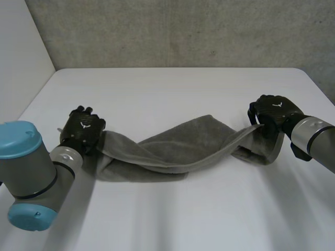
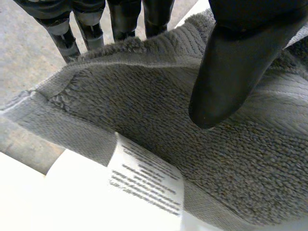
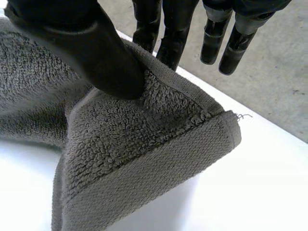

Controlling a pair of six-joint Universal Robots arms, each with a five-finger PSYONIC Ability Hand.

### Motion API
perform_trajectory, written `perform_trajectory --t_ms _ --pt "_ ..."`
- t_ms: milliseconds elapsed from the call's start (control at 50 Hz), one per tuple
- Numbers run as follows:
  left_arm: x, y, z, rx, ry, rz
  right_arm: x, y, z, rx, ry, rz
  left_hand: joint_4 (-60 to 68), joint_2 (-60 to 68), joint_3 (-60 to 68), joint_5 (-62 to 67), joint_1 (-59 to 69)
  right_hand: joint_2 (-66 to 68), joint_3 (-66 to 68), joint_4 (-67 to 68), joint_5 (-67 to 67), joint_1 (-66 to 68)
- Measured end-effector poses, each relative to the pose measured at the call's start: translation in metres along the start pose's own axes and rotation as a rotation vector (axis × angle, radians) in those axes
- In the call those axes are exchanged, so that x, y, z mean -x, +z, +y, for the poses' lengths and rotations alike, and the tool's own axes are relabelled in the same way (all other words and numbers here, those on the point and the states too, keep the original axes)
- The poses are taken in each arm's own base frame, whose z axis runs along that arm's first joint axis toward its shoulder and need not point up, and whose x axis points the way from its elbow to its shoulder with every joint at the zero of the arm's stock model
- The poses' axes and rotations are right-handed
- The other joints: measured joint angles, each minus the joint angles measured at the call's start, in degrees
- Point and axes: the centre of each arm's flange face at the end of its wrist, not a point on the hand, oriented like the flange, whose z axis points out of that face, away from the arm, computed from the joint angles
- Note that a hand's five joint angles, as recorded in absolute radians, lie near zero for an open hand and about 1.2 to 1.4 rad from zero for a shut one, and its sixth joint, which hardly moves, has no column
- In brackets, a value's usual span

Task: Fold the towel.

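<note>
both arms are reaching low over the table point(image 1: 172, 219); left hand point(image 1: 82, 129) and right hand point(image 1: 273, 112) are each pinching an end of the towel point(image 1: 178, 149).

I count one towel point(image 1: 178, 149) and one white label point(image 2: 144, 180) sewn on it. Two robot hands are mine: the left robot hand point(image 1: 82, 128) and the right robot hand point(image 1: 275, 112). Two arms carry them, the left arm point(image 1: 26, 172) and the right arm point(image 1: 314, 138). One table point(image 1: 172, 89) lies under all.

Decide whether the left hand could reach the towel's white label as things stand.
Probably yes: the label lies uncovered just beyond the thumb of the left hand, though that hand is pinching the towel.
</note>
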Motion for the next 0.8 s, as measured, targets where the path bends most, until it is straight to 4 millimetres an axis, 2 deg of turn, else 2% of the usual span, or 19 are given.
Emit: perform_trajectory --t_ms 120,140,180,240,380,520,660,800 --pt "0.003 -0.005 -0.004 -0.010 -0.003 -0.008 -0.001 -0.001 -0.001 -0.003 -0.001 0.006 0.00 0.76 0.00 0.87 0.96 0.00 0.00 0.00 0.00 0.00" --pt "0.003 -0.006 -0.004 -0.010 -0.004 -0.005 -0.001 -0.002 -0.001 -0.002 0.000 0.006 0.00 9.06 0.00 8.63 9.05 0.00 0.00 0.00 0.00 0.00" --pt "0.002 -0.007 -0.004 -0.011 -0.005 0.004 -0.001 -0.002 -0.001 0.000 0.001 0.006 0.00 16.78 0.00 17.09 17.26 0.00 0.00 0.00 0.00 0.00" --pt "0.001 -0.008 -0.004 -0.018 -0.007 0.026 0.000 -0.003 -0.001 0.002 0.005 0.005 0.00 22.30 0.00 22.50 20.42 0.00 0.00 0.00 0.00 0.00" --pt "0.006 -0.015 -0.013 -0.037 -0.026 0.086 0.001 -0.015 -0.008 0.000 0.028 0.005 0.00 22.30 0.00 22.64 20.42 0.00 0.00 0.00 0.00 0.00" --pt "0.024 -0.036 -0.029 -0.006 -0.117 0.143 -0.004 -0.042 -0.019 0.050 0.041 -0.006 0.00 22.31 0.00 22.64 20.42 0.00 0.00 0.00 0.00 0.00" --pt "0.037 -0.049 -0.024 0.100 -0.218 0.187 -0.003 -0.058 -0.010 0.160 -0.077 -0.059 0.00 22.31 0.00 22.64 20.42 0.00 0.00 0.00 0.00 0.00" --pt "0.050 -0.043 -0.017 0.147 -0.254 0.193 -0.001 -0.057 -0.006 0.181 -0.169 -0.090 0.00 22.31 0.00 22.64 20.42 0.01 0.00 0.00 0.00 0.00"
